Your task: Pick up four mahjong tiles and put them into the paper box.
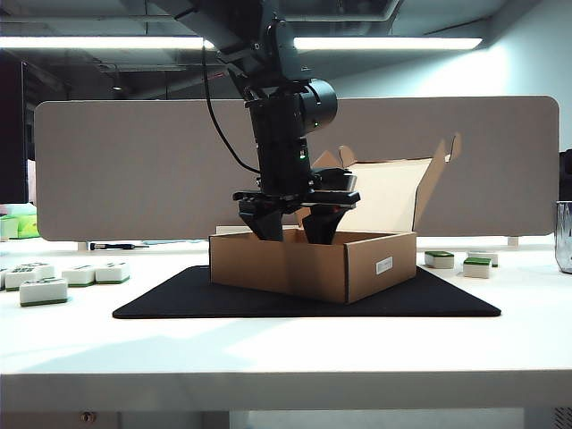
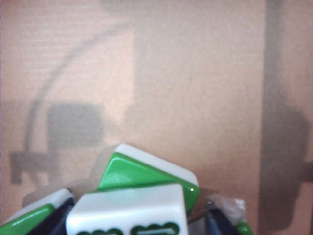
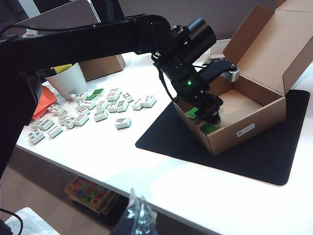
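The brown paper box (image 1: 313,261) stands open on a black mat, its lid flap raised. My left gripper (image 1: 293,228) reaches down inside it with the jaws spread apart. In the left wrist view a white mahjong tile (image 2: 128,211) with green marks lies on the box floor between the dark fingers (image 2: 218,223), and a strip of cardboard shows beside it. A second tile (image 2: 146,172), green back up, leans behind it, and a third (image 2: 28,215) lies to one side. My right gripper (image 3: 139,215) hangs shut and empty above the table's front edge, far from the box (image 3: 254,115).
Several loose tiles (image 3: 100,108) lie on the white table left of the black mat (image 3: 274,152), with three more (image 1: 476,266) to the right of the box. A white cup (image 3: 73,81) and a small carton (image 3: 100,66) stand behind the loose tiles.
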{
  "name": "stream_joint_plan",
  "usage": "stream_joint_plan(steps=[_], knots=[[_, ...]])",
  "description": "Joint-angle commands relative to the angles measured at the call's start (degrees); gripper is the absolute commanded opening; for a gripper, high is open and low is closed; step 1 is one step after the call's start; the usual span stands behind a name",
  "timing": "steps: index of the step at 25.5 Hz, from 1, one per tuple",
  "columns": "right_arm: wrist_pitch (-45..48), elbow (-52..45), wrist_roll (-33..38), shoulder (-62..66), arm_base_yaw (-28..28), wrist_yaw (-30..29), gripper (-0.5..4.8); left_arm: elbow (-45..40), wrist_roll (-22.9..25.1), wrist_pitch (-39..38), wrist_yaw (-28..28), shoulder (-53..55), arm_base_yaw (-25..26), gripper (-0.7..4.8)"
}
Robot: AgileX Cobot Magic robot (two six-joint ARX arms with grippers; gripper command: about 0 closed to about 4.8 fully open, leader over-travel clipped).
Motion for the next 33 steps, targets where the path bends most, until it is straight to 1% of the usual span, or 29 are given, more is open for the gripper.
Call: stream_joint_plan(steps=[1, 5, 8, 10, 12, 13, 21, 23, 25, 27, 30, 33], knots=[[0.5, 0.3, -0.2, -0.6, 0.0, -0.2, -0.01, 0.4, 0.0, -1.6, 0.0, -1.4, 0.0, 3.45], [0.5, 0.3, -0.2, -0.6, 0.0, -0.3, -0.01, 0.4, 0.0, -4.7, 0.0, -5.4, 0.2, 3.45], [0.5, 0.3, -0.2, -0.6, 0.0, -0.3, -0.01, 0.3, 0.0, -8.0, -0.2, -10.3, 1.4, 3.43], [0.5, 0.3, -0.2, -0.6, 0.0, -0.3, -0.01, 0.0, 0.0, -9.4, -0.2, -13.1, 2.6, 3.41], [0.5, 0.3, -0.2, -0.6, 0.0, -0.3, -0.01, -2.7, 0.0, -9.6, -0.2, -18.3, 4.8, 3.4], [0.5, 0.3, -0.2, -0.6, 0.0, -0.3, -0.01, -6.0, 0.0, -9.7, -0.2, -22.2, 6.8, 3.4], [0.5, 0.3, -0.2, -0.6, 0.0, -0.3, -0.01, -22.7, 0.0, -10.5, -0.2, -36.5, 16.7, 3.41], [0.5, 0.3, -0.2, -0.6, 0.0, -0.3, -0.01, -28.6, 0.0, -11.6, -0.6, -42.3, 22.3, 3.41], [0.5, 0.3, -0.2, -0.6, 0.0, -0.3, -0.01, -31.0, 0.0, -11.9, -0.6, -45.4, 25.0, 3.41], [0.5, 0.3, -0.2, -0.6, 0.0, -0.3, -0.01, -34.3, 0.0, -10.8, -0.6, -49.4, 28.0, 3.4], [1.0, 0.3, -0.2, -0.6, 0.0, 0.0, -0.01, -41.6, 0.0, -7.3, -0.6, -59.2, 33.7, 3.41], [2.4, 0.2, -0.2, -0.6, 0.0, -0.3, -0.01, -46.0, 0.0, -5.0, -0.6, -65.4, 35.6, 3.41]])
